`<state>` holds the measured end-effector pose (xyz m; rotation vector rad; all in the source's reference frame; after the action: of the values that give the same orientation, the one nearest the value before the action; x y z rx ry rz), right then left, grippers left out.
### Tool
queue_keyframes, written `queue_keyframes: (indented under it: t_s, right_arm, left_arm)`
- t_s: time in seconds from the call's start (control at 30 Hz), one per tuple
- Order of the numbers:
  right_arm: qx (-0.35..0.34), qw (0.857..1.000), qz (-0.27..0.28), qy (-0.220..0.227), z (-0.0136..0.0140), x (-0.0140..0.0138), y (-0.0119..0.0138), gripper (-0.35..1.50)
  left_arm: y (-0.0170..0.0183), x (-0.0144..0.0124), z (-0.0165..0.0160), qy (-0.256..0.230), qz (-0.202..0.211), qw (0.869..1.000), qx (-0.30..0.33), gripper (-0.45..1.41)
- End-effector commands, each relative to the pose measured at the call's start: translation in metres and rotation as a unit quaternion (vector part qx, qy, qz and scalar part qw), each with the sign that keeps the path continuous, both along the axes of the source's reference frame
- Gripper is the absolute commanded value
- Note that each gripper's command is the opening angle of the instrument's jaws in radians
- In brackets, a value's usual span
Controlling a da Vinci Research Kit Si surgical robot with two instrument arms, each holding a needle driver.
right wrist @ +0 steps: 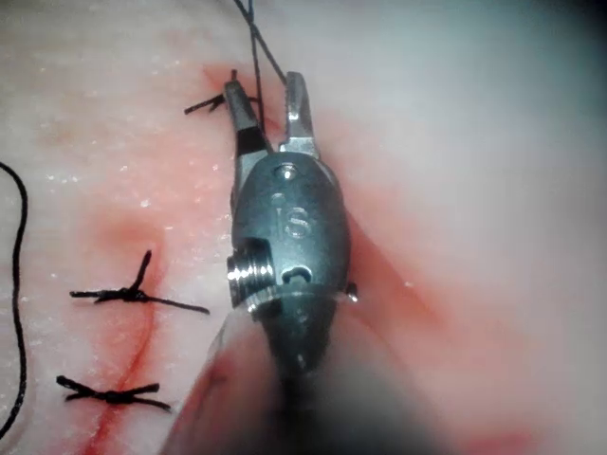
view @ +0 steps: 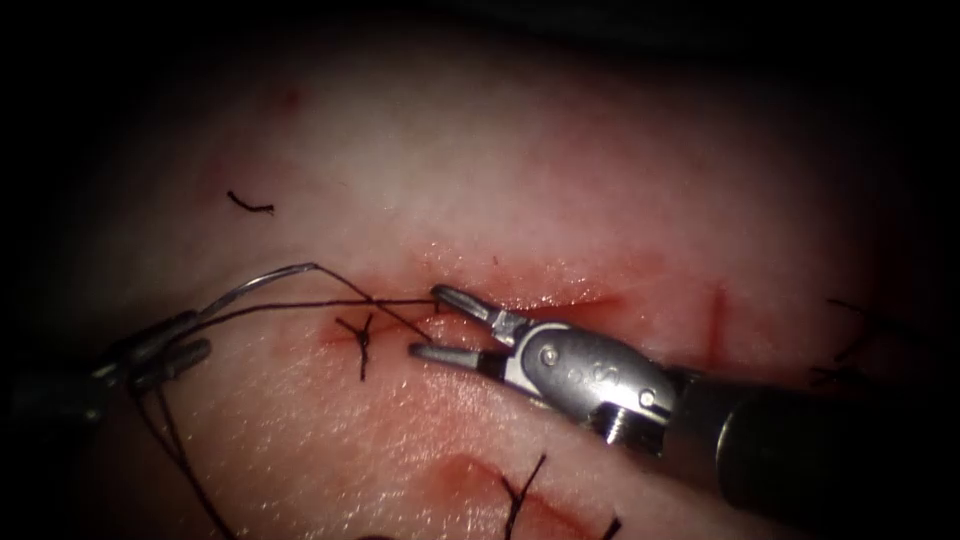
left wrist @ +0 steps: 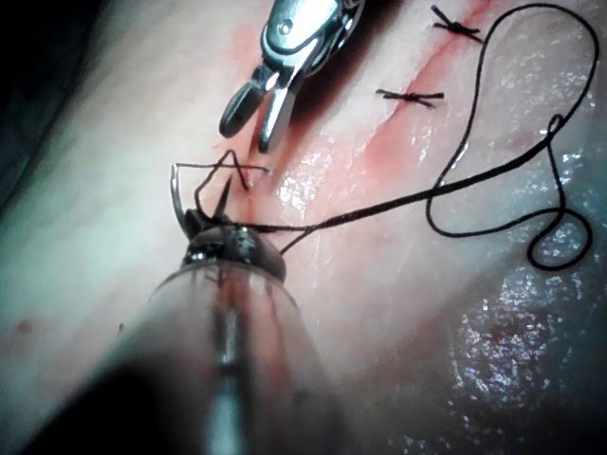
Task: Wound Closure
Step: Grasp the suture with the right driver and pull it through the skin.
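Holding Needle at Left, Open Jaws Waiting Across a Taut Strand

Gripping the thin curved steel needle [view: 262,278] toward its point end, the left arm's dark, slim needle driver [view: 165,352] sat at the left edge of the endoscope frame with its jaws closed on the metal. The needle arched up and rightward from those jaws and lay free above the pale pink pork tissue [view: 560,150], not buried in it. From it the fine black suture thread [view: 330,304] ran rightward in a nearly level line, its long axis pointing straight at the other tool, while more thread trailed down toward the lower left.

Just right of centre-left, a tied black stitch [view: 364,340] with short upright tails sat on the reddened line of the cut [view: 560,300].

Further right, the right arm's polished silver needle driver [view: 428,322] entered from the lower right with its jaws parted and holding nothing. The thread's far end reached the upper jaw's tip; the right wrist view showed strands running down between the two spread jaws. That tool was plainly the nearer one to the strand. Whether the thread touched the jaw could not be told.
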<state>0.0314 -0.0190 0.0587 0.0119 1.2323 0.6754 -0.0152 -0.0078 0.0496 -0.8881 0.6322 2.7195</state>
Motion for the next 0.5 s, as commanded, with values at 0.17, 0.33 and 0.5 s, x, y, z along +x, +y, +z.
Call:
queue_keyframes:
  t_s: [0.17, 0.33, 0.5]
  right_arm:
    - [0.007, 1.000, -0.002, -0.005, 0.0023, 0.0017, -0.0012, -0.05]
    - [0.011, 1.000, -0.004, -0.011, 0.0032, 0.0016, -0.0010, -0.05]
    - [0.014, 1.000, -0.005, -0.011, 0.0031, 0.0010, -0.0011, 0.19]
  left_arm:
    - [0.0002, -0.0009, 0.0006, -0.010, 0.003, 1.000, 0.004, -0.45]
    - [0.0001, -0.0010, 0.0008, -0.016, -0.003, 1.000, 0.006, -0.45]
    - [-0.0004, -0.0014, 0.0014, -0.025, -0.002, 1.000, 0.011, -0.45]
